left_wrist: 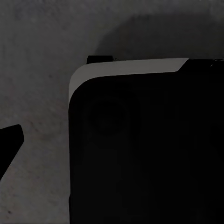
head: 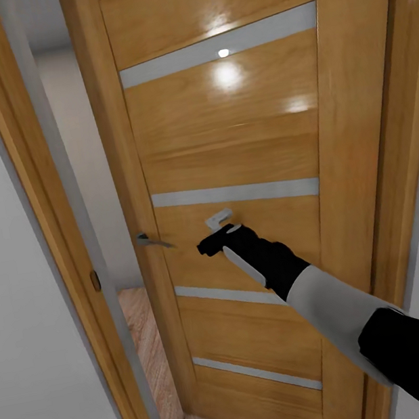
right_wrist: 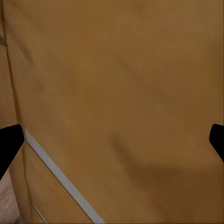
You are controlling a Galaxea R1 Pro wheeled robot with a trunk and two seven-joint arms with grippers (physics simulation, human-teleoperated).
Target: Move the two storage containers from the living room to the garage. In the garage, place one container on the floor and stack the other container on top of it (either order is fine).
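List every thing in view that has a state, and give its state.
Wood door: ajar, a gap open along its handle side.
Door handle: level, nothing gripping it.
Right gripper: open, held up at the door face beside the handle.
Left gripper: one fingertip visible, state unclear.

- The door [head: 233, 185] stands ajar straight ahead, swung partly away from its frame [head: 54, 264] at the left.
- A handle [head: 152, 240] sits on the door's left edge, pointing away from the gap.
- The right gripper [head: 210, 245] is just right of the handle, close before the door panel (contact cannot be told).
- Through the gap, plank flooring [head: 150, 357] lies beyond the threshold.
- Walls [head: 33, 378] flank the frame on both sides.
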